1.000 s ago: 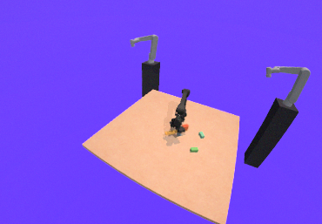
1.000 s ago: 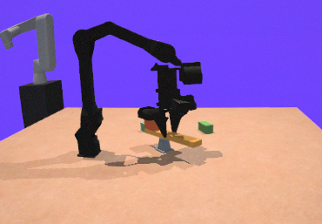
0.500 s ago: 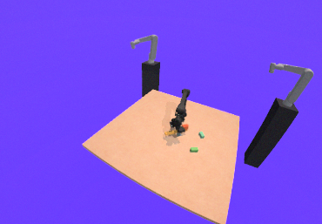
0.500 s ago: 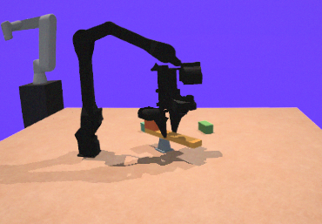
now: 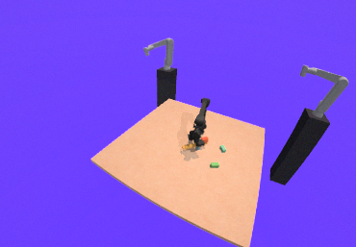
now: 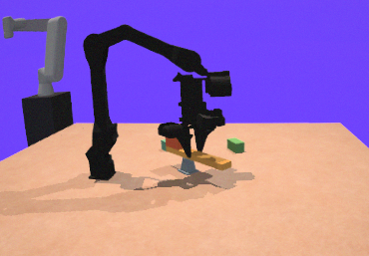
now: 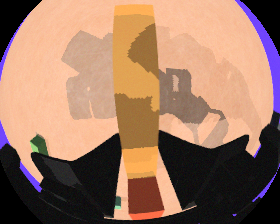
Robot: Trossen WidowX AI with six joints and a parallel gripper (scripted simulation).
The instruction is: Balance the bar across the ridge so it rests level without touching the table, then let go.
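Observation:
The orange-yellow bar (image 5: pixel 187 147) (image 6: pixel 214 160) (image 7: pixel 135 60) is between the fingers of my gripper (image 6: pixel 194 153) (image 7: pixel 139 136), which is shut on it near its middle. The blue-grey ridge (image 6: pixel 187 166) stands on the table under the bar, and its top appears to meet the bar's underside; the wrist view hides it. A red block (image 5: pixel 205 139) (image 6: pixel 173 142) (image 7: pixel 146 195) is at one end of the bar and seems to sit on it. The other end is off the table. The bar slants across the exterior view; whether it is exactly level I cannot tell.
A green block (image 5: pixel 215 164) (image 6: pixel 235 145) (image 7: pixel 40 145) and a teal block (image 5: pixel 222 149) (image 6: pixel 164 145) (image 7: pixel 118 202) lie on the table (image 5: pixel 144 172) (image 6: pixel 299 203). Two grey arms (image 5: pixel 169 54) (image 5: pixel 332 92) stand on black pedestals beyond the table.

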